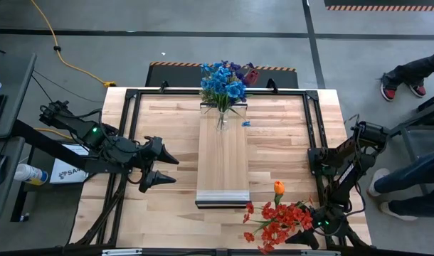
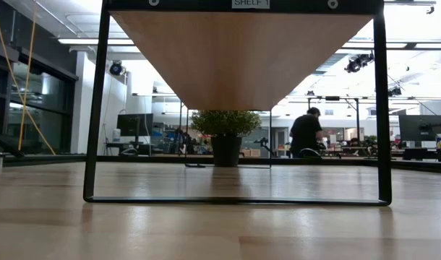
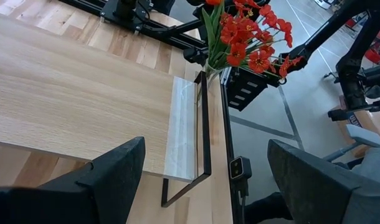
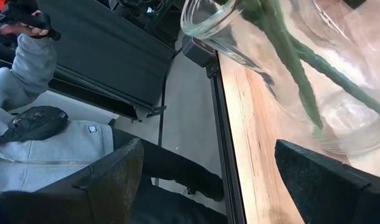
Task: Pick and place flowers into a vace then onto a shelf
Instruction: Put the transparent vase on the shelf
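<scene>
Red and orange flowers (image 1: 277, 219) stand in a clear glass vase (image 4: 289, 68) on the table's near right corner, their green stems (image 4: 302, 74) inside the glass. My right gripper (image 1: 306, 235) is open, with the vase close ahead of its fingers; no touch shows. Blue and purple flowers (image 1: 224, 82) stand in a second glass vase (image 1: 222, 119) on the far end of the shelf (image 1: 223, 163). My left gripper (image 1: 163, 169) hovers open to the left of the shelf, pointing at its pale near end (image 3: 180, 124).
The shelf rests on a black frame (image 2: 94, 108) in the middle of the table. Black rails (image 1: 313, 142) run along the table's sides. People stand and sit past the right edge (image 1: 409, 178), and one in a grey top is near the vase corner (image 4: 47, 137).
</scene>
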